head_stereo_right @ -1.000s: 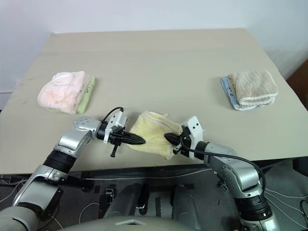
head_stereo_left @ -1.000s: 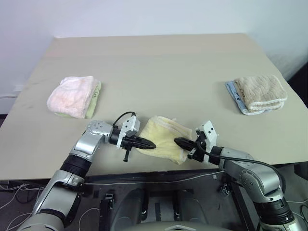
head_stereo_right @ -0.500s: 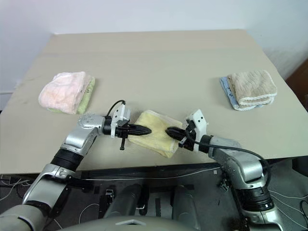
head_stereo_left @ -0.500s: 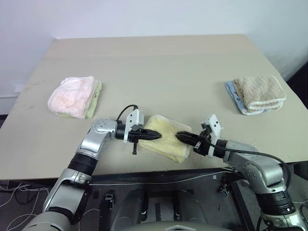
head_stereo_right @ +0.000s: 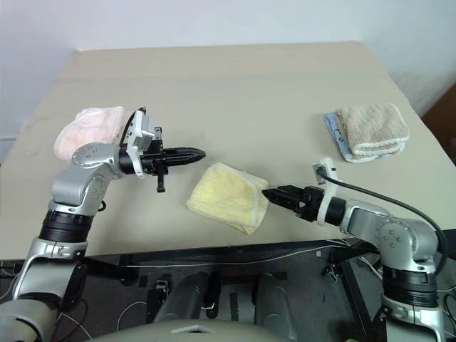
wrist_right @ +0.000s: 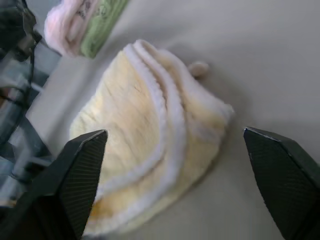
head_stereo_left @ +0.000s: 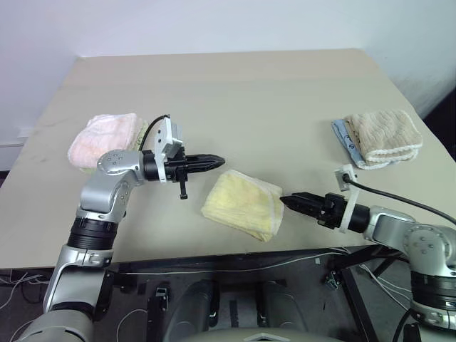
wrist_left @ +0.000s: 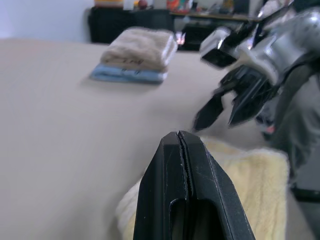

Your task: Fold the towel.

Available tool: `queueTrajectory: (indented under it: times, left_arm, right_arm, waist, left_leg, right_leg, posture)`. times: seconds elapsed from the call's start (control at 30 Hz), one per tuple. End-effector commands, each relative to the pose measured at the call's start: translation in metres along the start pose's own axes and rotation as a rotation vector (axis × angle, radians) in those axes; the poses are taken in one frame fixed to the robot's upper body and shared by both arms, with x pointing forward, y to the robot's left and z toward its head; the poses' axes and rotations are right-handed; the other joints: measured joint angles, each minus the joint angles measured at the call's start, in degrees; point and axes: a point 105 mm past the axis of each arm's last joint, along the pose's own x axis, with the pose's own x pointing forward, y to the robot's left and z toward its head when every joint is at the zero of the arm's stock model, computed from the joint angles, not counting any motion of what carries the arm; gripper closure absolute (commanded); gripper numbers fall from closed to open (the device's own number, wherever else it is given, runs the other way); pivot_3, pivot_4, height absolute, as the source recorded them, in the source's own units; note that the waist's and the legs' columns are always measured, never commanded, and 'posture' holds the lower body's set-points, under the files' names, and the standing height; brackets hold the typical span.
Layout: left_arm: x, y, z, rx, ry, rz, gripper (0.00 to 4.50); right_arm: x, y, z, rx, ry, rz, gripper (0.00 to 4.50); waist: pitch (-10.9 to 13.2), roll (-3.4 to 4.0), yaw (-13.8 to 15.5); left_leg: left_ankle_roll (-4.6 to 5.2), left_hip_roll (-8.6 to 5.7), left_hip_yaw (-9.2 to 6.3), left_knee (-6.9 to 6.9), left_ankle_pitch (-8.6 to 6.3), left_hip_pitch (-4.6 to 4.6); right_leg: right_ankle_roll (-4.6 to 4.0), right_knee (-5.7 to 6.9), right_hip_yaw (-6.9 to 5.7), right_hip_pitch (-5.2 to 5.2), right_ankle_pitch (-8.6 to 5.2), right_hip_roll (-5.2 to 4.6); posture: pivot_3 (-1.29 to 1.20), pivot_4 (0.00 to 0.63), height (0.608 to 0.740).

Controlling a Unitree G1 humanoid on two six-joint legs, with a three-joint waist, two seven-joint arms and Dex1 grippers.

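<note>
Fingers (head_stereo_left: pixel 285 201) newly apart, off towel (head_stereo_left: pixel 242 204)

Pink towel (head_stereo_left: pixel 107 137) partly hidden behind left arm. Shelf clutter (wrist_left: pixel 165 5) beyond table blurred, cut off, unidentifiable.

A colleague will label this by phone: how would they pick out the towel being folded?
On the beige table, look at the near edge, midway between the two side piles. The towel lies there alone as a folded pad, pale yellow with a lighter hem, unlike the pink towel at left and the beige-brown towel at right.
</note>
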Motion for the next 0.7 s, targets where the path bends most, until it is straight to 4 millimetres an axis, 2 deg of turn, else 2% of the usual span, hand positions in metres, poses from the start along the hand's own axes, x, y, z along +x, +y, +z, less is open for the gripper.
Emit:
queueTrajectory:
  times: [0.03,0.17,0.3,0.47,0.57,0.7]
  left_arm:
    - [0.001,-0.011,0.008,-0.032,-0.038,-0.029,4.5]
    - [-0.001,-0.021,0.007,-0.061,-0.018,-0.064,4.5]
    - [-0.009,-0.03,0.001,-0.102,0.032,-0.11,4.5]
    - [-0.015,-0.041,-0.001,-0.062,0.085,-0.174,4.5]
    - [-0.017,-0.037,-0.003,-0.041,0.111,-0.158,3.86]
    - [-0.018,-0.034,-0.006,-0.025,0.117,-0.146,2.49]
  right_arm:
    - [-0.014,0.004,0.012,0.055,-0.061,0.011,0.02]
    - [-0.019,0.011,-0.003,0.105,0.014,0.017,0.02]
    - [-0.016,0.015,-0.037,0.185,0.206,0.009,0.02]
    - [-0.006,0.023,-0.04,0.196,0.213,0.044,0.02]
    - [-0.002,0.021,-0.042,0.196,0.219,0.025,0.0]
    - [0.008,0.023,-0.037,0.209,0.192,0.041,0.0]
  waist:
    - [0.0,-0.02,0.1]
    - [0.0,-0.02,0.2]
    - [0.0,0.0,-0.3]
    - [0.0,0.02,-0.5]
    - [0.0,0.01,-0.5]
    - [0.0,0.0,-1.2]
  left_leg:
    - [0.0,0.0,0.0,0.0,0.0,-0.01]
    - [-0.08,0.0,0.0,0.02,-0.06,-0.05]
    - [-0.04,0.0,0.01,0.0,-0.07,-0.05]
    - [-0.07,0.04,0.01,-0.03,-0.09,-0.05]
    - [-0.08,0.04,0.01,-0.03,-0.09,-0.05]
    - [-0.08,0.04,0.01,-0.03,-0.09,-0.05]
  right_leg:
    - [-0.01,0.0,0.0,0.0,-0.01,0.0]
    - [-0.07,-0.02,0.0,0.01,-0.04,-0.03]
    - [-0.09,-0.05,0.01,-0.01,-0.05,-0.04]
    - [-0.11,-0.05,0.02,-0.02,-0.06,-0.03]
    - [-0.11,-0.08,0.02,-0.02,-0.07,-0.04]
    - [-0.11,-0.09,0.02,-0.01,-0.07,-0.04]
  posture:
    - [0.0,0.15,0.74]
    - [0.0,0.15,0.74]
    - [0.0,0.15,0.74]
    - [0.0,0.15,0.74]
    - [0.0,0.15,0.74]
    - [0.0,0.15,0.74]
